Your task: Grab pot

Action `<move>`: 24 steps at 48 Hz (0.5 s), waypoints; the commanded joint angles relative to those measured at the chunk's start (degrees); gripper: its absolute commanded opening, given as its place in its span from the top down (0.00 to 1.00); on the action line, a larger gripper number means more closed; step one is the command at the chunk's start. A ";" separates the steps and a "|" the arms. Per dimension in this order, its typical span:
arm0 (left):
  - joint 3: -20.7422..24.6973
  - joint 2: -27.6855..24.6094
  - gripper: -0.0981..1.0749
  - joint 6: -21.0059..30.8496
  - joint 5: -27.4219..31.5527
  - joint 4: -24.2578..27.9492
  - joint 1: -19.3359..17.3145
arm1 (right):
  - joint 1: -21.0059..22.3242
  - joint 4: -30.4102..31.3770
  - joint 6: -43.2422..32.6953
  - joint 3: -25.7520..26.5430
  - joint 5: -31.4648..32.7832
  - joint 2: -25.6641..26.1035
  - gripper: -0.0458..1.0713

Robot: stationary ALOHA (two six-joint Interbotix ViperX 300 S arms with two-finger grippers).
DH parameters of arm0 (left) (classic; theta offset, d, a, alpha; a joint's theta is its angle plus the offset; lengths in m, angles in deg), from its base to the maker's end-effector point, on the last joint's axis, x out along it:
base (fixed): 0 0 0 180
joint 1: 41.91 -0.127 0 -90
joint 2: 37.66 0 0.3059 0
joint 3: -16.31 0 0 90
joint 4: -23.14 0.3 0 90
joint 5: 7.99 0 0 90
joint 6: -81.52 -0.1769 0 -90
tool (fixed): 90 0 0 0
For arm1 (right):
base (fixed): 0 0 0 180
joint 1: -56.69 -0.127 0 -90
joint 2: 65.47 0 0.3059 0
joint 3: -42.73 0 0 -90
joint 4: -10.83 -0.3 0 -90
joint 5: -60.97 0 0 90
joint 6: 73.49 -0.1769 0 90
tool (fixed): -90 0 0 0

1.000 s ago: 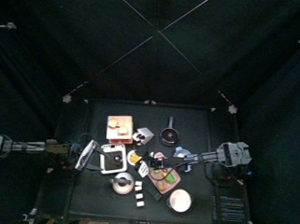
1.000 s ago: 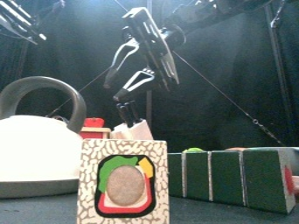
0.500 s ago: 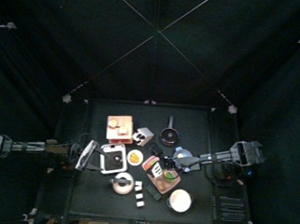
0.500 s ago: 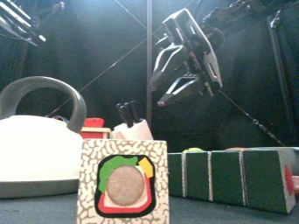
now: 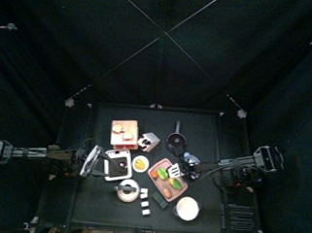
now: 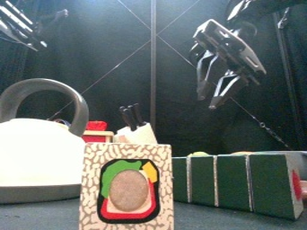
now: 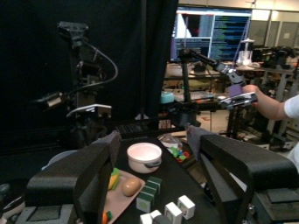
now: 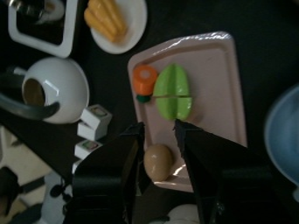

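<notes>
Left arm: rested at the counter's (image 5: 96, 211) left edge; the left gripper (image 5: 92, 159) (image 7: 158, 166) pointed in over the counter, its jaws wide apart with nothing between them.
Pot: a white pot with an arched grey handle (image 5: 126, 192) (image 6: 36, 153) (image 8: 59, 83) stood upright near the front of the counter, left of middle, with neither gripper touching it.
Patterned block: a cube printed with a sandwich picture (image 6: 126, 184) stood at the very front, just right of the pot in the front view.
Plate: a white plate (image 5: 141, 164) (image 8: 131, 33) carrying a yellow food piece lay farther back than the pot.
Pan: a black long-handled pan (image 5: 177, 142) sat farther back still, near the middle.
Tray: a pink tray (image 5: 172, 184) (image 8: 216, 79) lay right of the pot, holding a green piece, an orange piece and a brown one.
Right gripper: the right gripper (image 5: 192, 171) (image 6: 222, 85) (image 8: 158, 144) hung in the air above the tray, well apart from the pot; its jaws stood apart and held nothing.
Bowl: a white bowl (image 5: 187, 209) (image 7: 145, 156) sat at the front right.
</notes>
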 commanded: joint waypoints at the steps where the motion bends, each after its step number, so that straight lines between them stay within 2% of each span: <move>1: 0.70 -0.09 0.10 -0.09 0.26 -0.35 -0.18 | -4.83 3.96 -5.27 -1.23 0.44 3.52 0.30; 6: 0.70 -0.09 0.10 -0.09 0.26 -0.26 -0.26 | -10.11 5.19 -9.14 -4.31 1.41 5.10 0.30; 15: 0.70 -0.53 0.10 -0.09 0.26 -0.26 -0.70 | -17.93 4.48 -10.28 -8.79 4.04 6.50 0.30; 24: 0.53 -1.05 0.10 -0.09 0.26 -0.35 -1.23 | -24.17 3.87 -10.11 -10.63 4.92 5.10 0.30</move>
